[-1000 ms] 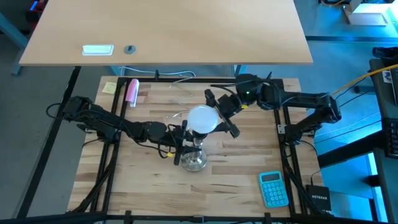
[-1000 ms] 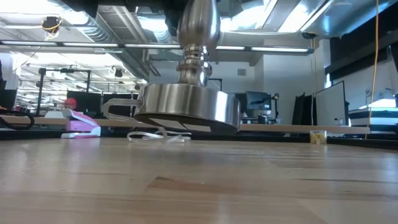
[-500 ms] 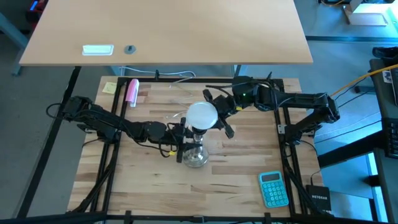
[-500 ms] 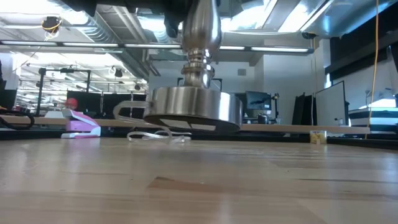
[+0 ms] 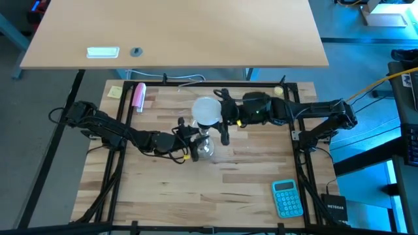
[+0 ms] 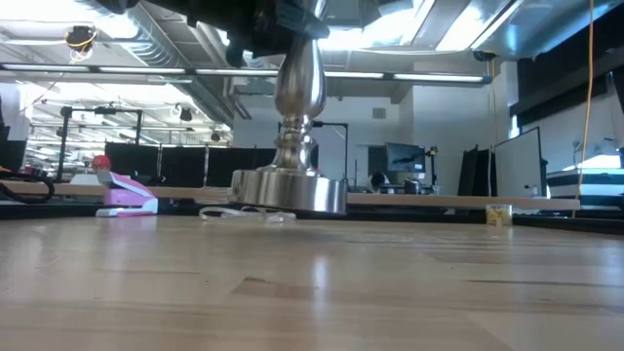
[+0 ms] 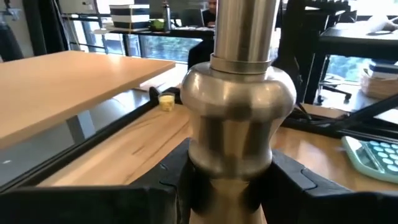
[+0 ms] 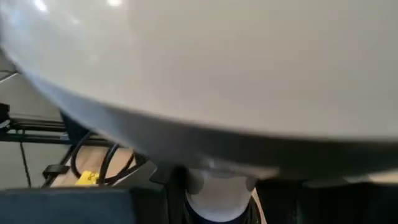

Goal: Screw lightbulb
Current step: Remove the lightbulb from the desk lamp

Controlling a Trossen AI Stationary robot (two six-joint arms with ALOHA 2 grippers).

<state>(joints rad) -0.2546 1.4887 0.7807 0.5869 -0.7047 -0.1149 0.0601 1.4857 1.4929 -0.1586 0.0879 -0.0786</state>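
Since a second ago, the right gripper is closing in around the lightbulb, its fingers now gripping the neck below the white globe. The left gripper is clamping the metal socket stand, which is held flatter above the surface, carrying the bulb on top.
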